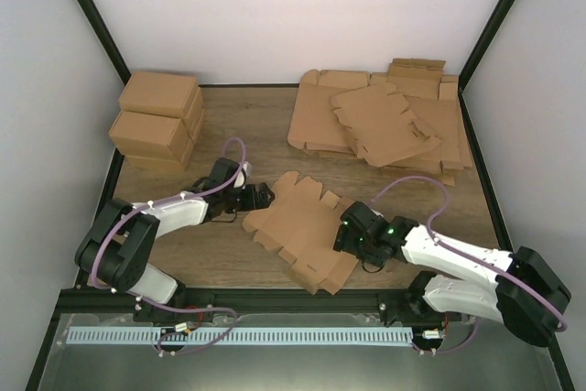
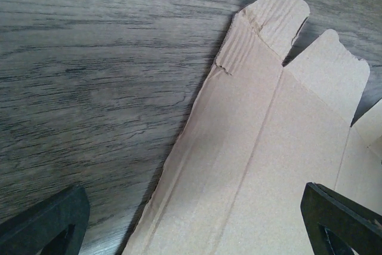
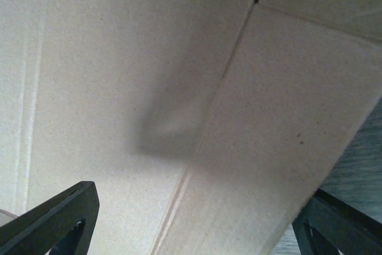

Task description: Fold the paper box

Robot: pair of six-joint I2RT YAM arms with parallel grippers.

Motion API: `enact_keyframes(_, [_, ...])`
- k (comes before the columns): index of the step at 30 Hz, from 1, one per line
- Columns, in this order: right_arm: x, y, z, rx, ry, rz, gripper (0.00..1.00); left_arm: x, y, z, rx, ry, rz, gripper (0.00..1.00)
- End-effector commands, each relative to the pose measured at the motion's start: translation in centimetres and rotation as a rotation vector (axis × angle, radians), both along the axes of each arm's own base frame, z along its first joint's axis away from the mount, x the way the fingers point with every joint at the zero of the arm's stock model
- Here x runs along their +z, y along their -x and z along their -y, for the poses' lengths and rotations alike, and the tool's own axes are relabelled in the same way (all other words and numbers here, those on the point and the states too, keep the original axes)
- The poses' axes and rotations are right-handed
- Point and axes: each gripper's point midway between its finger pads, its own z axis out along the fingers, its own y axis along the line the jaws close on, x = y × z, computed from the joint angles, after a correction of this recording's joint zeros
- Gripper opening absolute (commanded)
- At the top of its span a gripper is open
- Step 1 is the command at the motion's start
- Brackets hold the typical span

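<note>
Before the first fold, the left gripper (image 1: 264, 197) and right gripper (image 1: 343, 233) hover wide open, empty, over opposite sides of the box (image 1: 298, 226), unfolded on the table (image 1: 238, 125); next, each probably must pinch a flap.

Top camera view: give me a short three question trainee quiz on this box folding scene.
1. True or false: the paper box is already folded into a closed carton.
2. Where do the stacked cartons stand? A far left, B far right, C between the arms.
3. Fill in: the left gripper and right gripper both have jaws ___.
Key: 1 false; 2 A; 3 open.
</note>
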Motion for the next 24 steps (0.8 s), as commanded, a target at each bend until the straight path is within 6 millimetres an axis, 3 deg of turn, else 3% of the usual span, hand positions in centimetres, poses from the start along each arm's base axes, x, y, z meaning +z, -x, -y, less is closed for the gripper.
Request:
enact_keyframes(1, [2.0, -2.4, -1.1, 0.012, -0.015, 0.083, 0.90, -4.0, 3.9, -2.4, -0.004, -0.127, -0.180, 1.00])
enact_keyframes(6, [2.3, -4.0, -0.4, 0.021, 0.019, 0.125, 0.90, -3.9, 4.7, -4.1, 0.032, -0.207, -0.205, 1.00])
enact_keyframes(15, [2.7, -8.0, -0.6, 0.113, 0.000, 0.177, 0.90, -3.6, 8.0, -3.5, 0.020, -0.088, -0.271, 1.00])
enact_keyframes(24, [3.0, -13.9, -4.8, 0.299, -0.046, 0.222, 0.90, -2.6, 11.9, -1.6, 0.003, -0.034, -0.361, 1.00])
